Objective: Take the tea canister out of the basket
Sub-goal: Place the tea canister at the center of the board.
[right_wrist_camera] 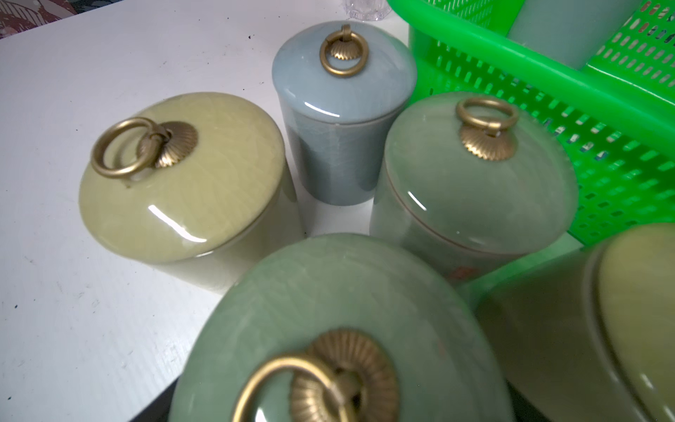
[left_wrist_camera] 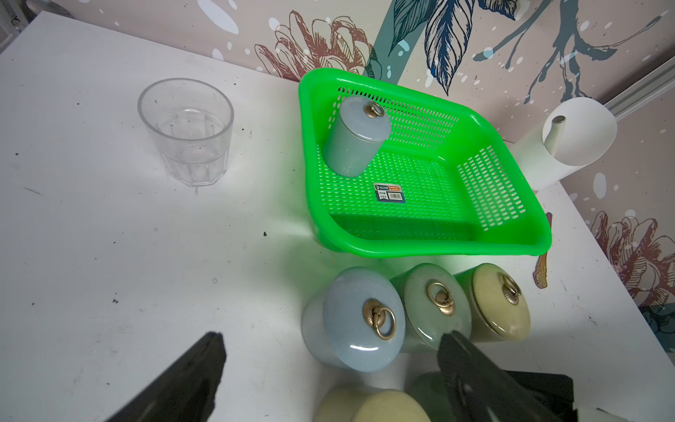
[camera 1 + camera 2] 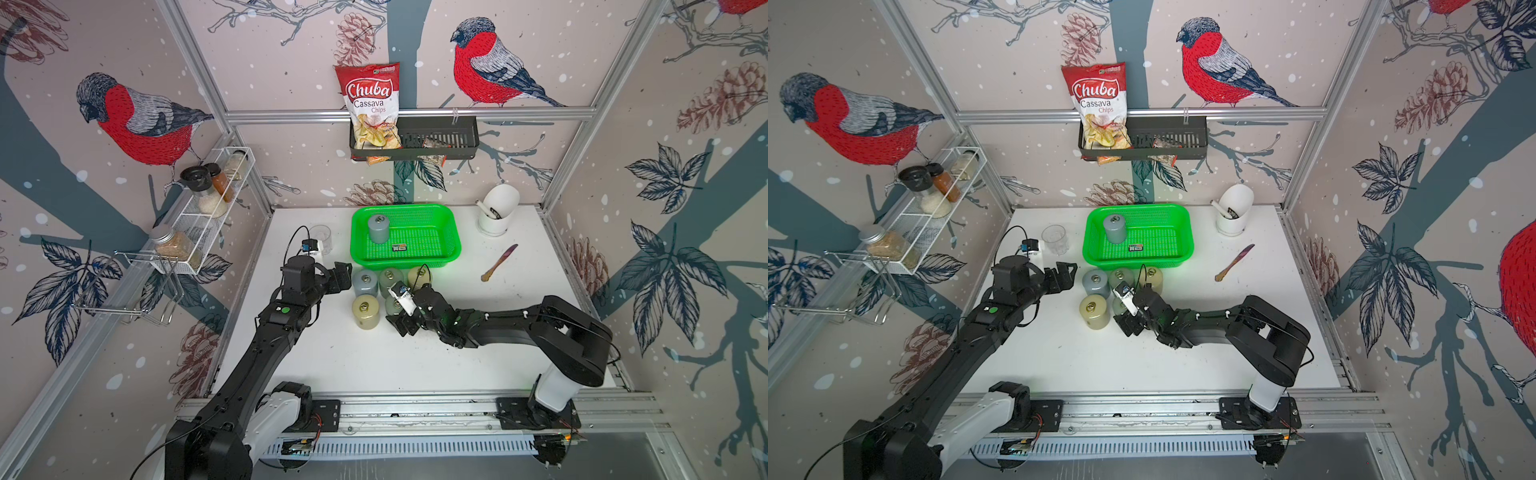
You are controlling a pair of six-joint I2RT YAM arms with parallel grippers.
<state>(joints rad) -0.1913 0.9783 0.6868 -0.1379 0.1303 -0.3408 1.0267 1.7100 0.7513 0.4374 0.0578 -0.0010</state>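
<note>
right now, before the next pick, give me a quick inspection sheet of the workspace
surface: white table, a few dark specks
job's things: grey tea canister upright in the green basket, far left corner; five more canisters clustered on the table in front
clutter: clear glass, white utensil holder, wooden spreader
grippers: left gripper open, empty, beside the cluster; right gripper at a green canister, grip unclear
cables: thin black cable loops at both wrists, no snag seen
surroundings: black wall rack with chips bag; wire shelf with jars
</note>
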